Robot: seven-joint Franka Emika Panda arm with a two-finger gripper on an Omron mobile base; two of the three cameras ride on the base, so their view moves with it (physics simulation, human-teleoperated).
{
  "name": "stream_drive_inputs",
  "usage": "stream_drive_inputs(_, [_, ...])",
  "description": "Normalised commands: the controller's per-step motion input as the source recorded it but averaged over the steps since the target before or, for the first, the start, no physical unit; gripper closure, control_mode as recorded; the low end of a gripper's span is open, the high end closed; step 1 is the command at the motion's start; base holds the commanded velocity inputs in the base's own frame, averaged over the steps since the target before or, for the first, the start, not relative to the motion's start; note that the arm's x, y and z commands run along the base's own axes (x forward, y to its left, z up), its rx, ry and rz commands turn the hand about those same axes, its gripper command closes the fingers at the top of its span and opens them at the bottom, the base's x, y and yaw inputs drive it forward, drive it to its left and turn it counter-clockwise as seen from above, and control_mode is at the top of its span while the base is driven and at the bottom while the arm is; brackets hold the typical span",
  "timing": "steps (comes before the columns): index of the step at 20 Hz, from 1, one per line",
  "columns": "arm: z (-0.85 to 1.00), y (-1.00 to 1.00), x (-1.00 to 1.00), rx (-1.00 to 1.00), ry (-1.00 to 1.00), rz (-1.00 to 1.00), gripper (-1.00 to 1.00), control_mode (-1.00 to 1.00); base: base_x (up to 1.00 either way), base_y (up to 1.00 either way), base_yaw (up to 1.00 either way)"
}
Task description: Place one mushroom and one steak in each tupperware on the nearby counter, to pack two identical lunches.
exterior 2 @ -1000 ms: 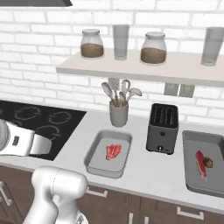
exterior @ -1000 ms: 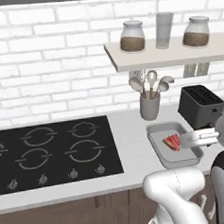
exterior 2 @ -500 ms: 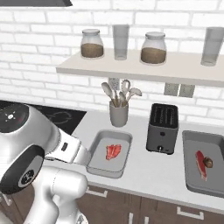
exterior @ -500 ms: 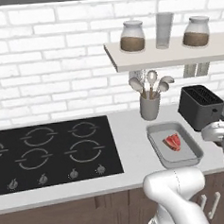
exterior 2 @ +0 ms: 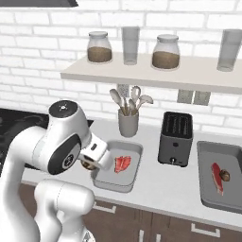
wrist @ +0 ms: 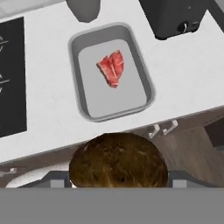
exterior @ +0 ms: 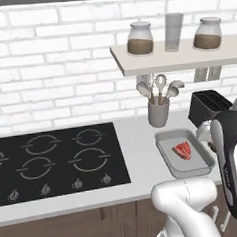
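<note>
A dark-brown mushroom [wrist: 118,159] sits between my gripper's [wrist: 118,176] fingers, which are shut on it. In the hand view it hangs over the counter's [wrist: 43,118] front edge, just short of a light-grey tupperware [wrist: 76,87] that holds one red steak [wrist: 112,68]. From the right base view the gripper [exterior 2: 89,163] with the mushroom [exterior 2: 86,165] is at the left front corner of that tupperware [exterior 2: 133,147]. A second tupperware [exterior 2: 205,189] at the far right holds a steak [exterior 2: 216,176] and a mushroom [exterior 2: 225,176].
A black toaster [exterior 2: 176,138] stands between the two trays. A grey utensil holder [exterior 2: 128,123] is behind the near tray. The black cooktop [exterior: 53,160] lies to the left. A wall shelf [exterior 2: 156,78] with jars hangs above.
The arm has swung from the left over to the near tray's front, carrying the mushroom. The steaks and trays have not moved.
</note>
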Motion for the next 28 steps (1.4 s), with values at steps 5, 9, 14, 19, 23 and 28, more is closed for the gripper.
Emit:
stream_drive_inputs(5, [-0.40, 0.00, 0.43, 0.00, -0.03, 0.00, 1.00, -1.00, 0.00, 0.00, 0.00])
stream_drive_inputs(9, [-0.48, 0.00, 0.34, 0.00, -0.05, 0.00, 1.00, -1.00, 0.00, 0.00, 0.00])
stream_drive_inputs(14, [-0.39, 0.00, 0.35, 0.00, -0.02, 0.00, 1.00, -1.00, 0.00, 0.00, 0.00])
stream_drive_inputs(19, [-0.24, 0.00, 0.36, 0.00, 0.00, 0.00, 1.00, -1.00, 0.00, 0.00, 0.00])
stream_drive_inputs(23, [-0.28, -0.06, 0.37, 0.00, 0.00, 0.00, 1.00, -1.00, 0.00, 0.00, 0.00])
stream_drive_inputs(28, [-0.35, -0.15, 0.32, 0.00, 0.00, 0.00, 1.00, -1.00, 0.00, 0.00, 0.00])
